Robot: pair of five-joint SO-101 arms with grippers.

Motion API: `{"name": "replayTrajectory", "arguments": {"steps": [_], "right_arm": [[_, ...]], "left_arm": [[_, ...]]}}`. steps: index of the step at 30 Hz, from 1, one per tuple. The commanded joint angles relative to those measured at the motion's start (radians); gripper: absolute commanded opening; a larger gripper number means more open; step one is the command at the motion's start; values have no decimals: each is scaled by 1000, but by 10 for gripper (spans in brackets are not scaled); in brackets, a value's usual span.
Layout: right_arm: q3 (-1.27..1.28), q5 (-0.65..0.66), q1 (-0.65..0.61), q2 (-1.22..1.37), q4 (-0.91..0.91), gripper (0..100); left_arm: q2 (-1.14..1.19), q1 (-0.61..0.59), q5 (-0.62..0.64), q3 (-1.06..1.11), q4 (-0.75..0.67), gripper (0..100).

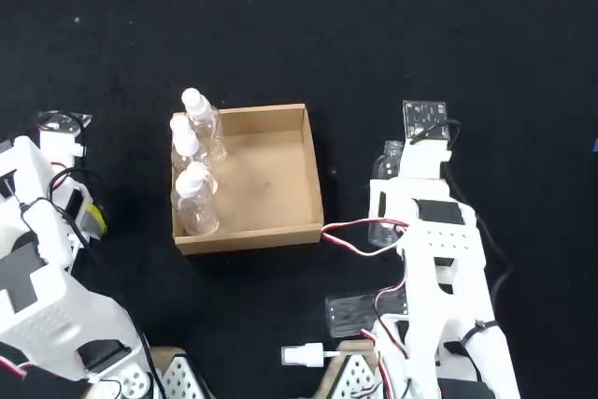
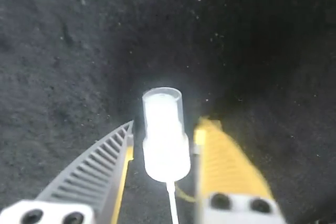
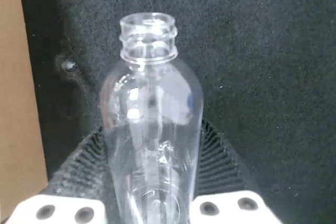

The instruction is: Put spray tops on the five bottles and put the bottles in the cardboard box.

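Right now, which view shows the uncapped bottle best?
The right wrist view: the uncapped bottle sits in the right claw, open neck plain. The high view has it partly behind the arm. The left wrist view faces a spray top.

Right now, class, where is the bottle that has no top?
In the high view the bottle is just right of the box, apart from it, held by the right gripper.
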Motion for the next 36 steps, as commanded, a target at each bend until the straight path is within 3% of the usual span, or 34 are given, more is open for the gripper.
{"name": "replayTrajectory", "arguments": {"steps": [1, 9, 13, 24, 30, 36], "right_arm": [[-4, 6, -20, -1, -28, 11], [-4, 6, -15, -1, -28, 11], [-8, 6, -14, -2, -26, 11], [-13, -3, -12, -143, -17, 10], [21, 31, 98, -291, -17, 10], [-59, 175, 239, -163, 37, 10]], "left_arm": [[-11, -5, -8, -13, 43, 45], [-29, -21, -29, -114, 170, 30], [-149, -36, -25, -131, 235, 30], [-695, -18, 364, -88, 238, 30], [-767, 84, 543, -179, 278, 30], [-694, 134, 635, -242, 281, 30]]}}
